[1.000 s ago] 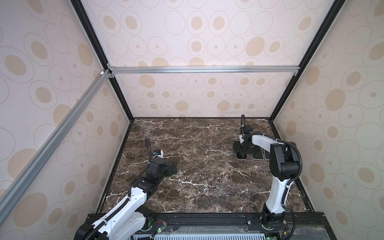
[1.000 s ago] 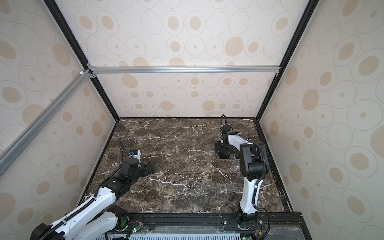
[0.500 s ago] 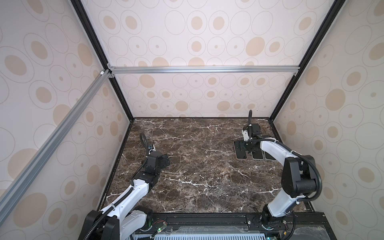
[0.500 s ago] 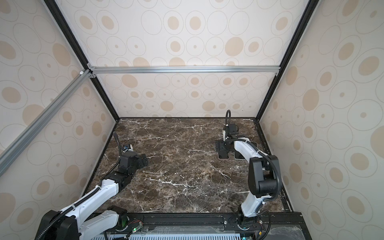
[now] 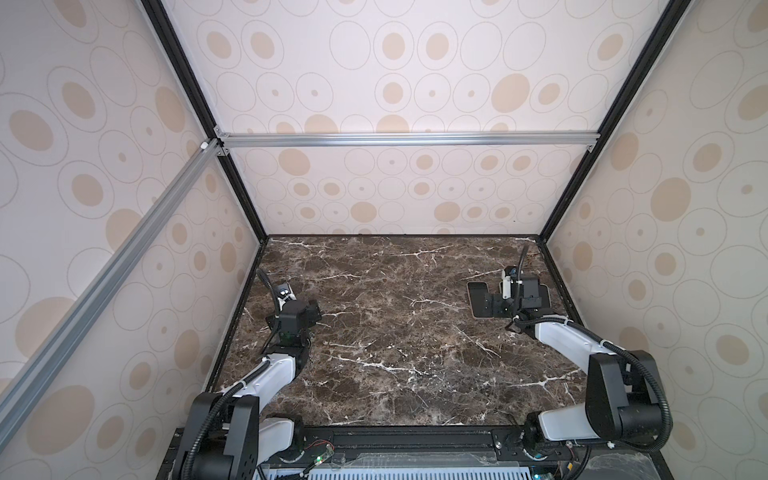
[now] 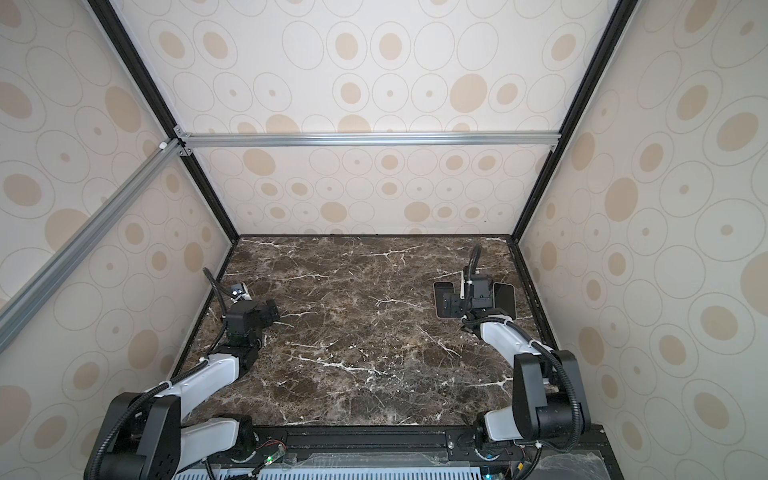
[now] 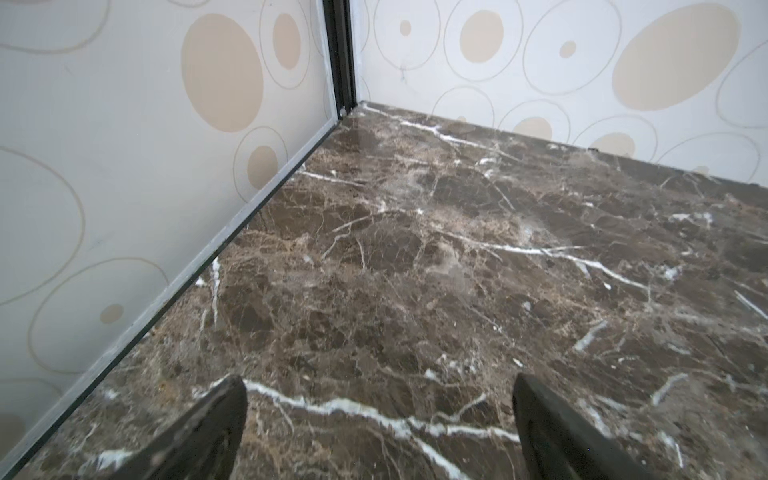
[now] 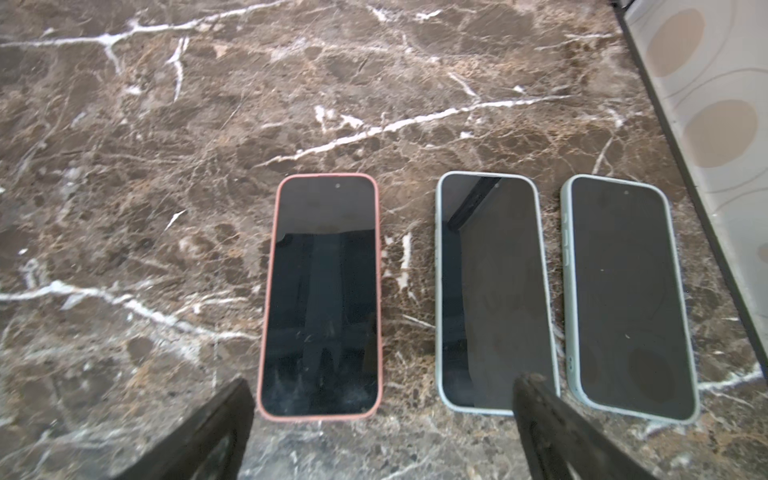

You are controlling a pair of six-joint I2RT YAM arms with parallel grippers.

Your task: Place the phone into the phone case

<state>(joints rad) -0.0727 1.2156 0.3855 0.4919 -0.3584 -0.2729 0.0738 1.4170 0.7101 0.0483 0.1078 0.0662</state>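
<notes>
on the desk (image 8: 166, 166), by its right edge, right gripper (image 8: 384, 384) fingers spread wide, gripping nothing, above 3 screen-up phones in a row: pink-rimmed phone (image 8: 320, 295), then 2 pale green-rimmed phones (image 8: 494, 291) (image 8: 627, 299) nearer the edge. left gripper (image 7: 380, 382) spread too, empty, over marble by the left edge.

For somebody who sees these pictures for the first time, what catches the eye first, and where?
Three phones lie face up in a row on the marble table beside the right wall: the pink-rimmed phone, the middle green-rimmed phone and the outer green-rimmed phone. The right gripper hangs open over them; the left gripper is open above bare marble near the left wall.
</notes>
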